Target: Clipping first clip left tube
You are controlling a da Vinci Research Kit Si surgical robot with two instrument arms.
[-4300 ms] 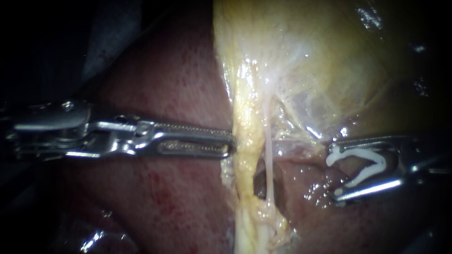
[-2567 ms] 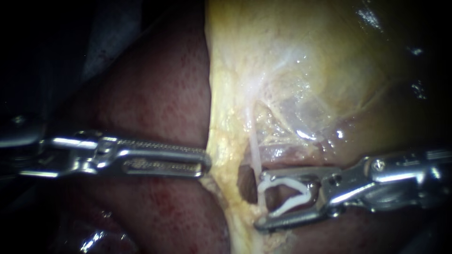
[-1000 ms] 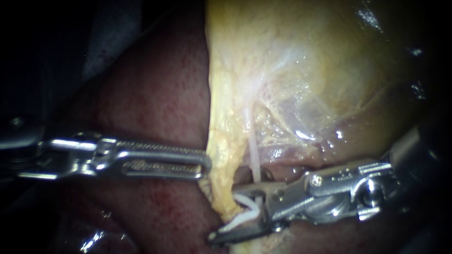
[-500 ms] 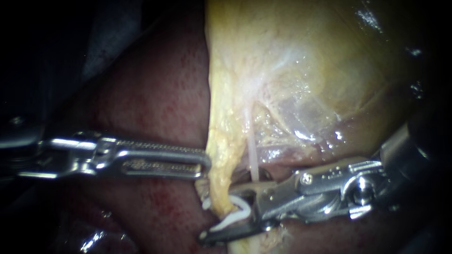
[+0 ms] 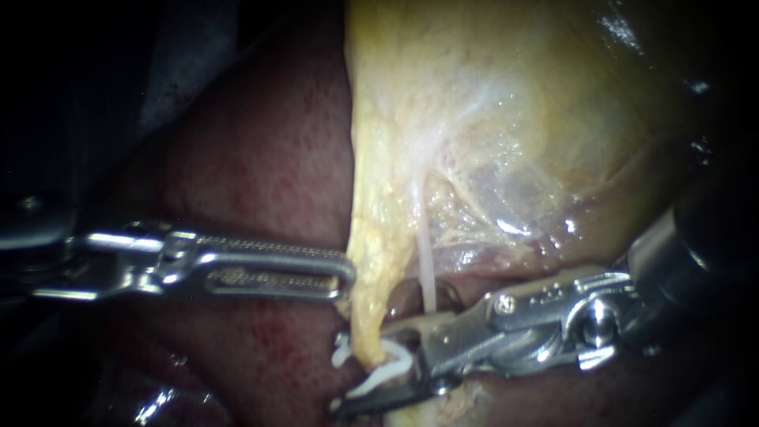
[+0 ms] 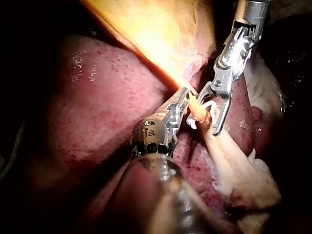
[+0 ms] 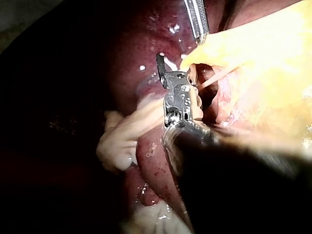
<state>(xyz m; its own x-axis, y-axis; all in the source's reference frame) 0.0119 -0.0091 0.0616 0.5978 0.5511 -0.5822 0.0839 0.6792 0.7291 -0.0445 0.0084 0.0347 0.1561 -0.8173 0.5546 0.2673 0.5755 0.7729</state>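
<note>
The left tube (image 5: 368,308), a yellow fatty strand, runs down from the gallbladder (image 5: 514,119) across the liver (image 5: 269,158). The white clip (image 5: 393,368) curls round its lower end, with the clip's tips showing past the tube's far side. The right instrument (image 5: 362,370) straddles the tube, its narrow jaws holding the clip between them. The left instrument (image 5: 346,275) is clamped on the tube's edge just above. A thin pale tube (image 5: 427,273) runs close beside.

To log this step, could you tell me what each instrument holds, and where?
Right instrument: white clip, by both legs. Left instrument: left tube, its edge.
</note>
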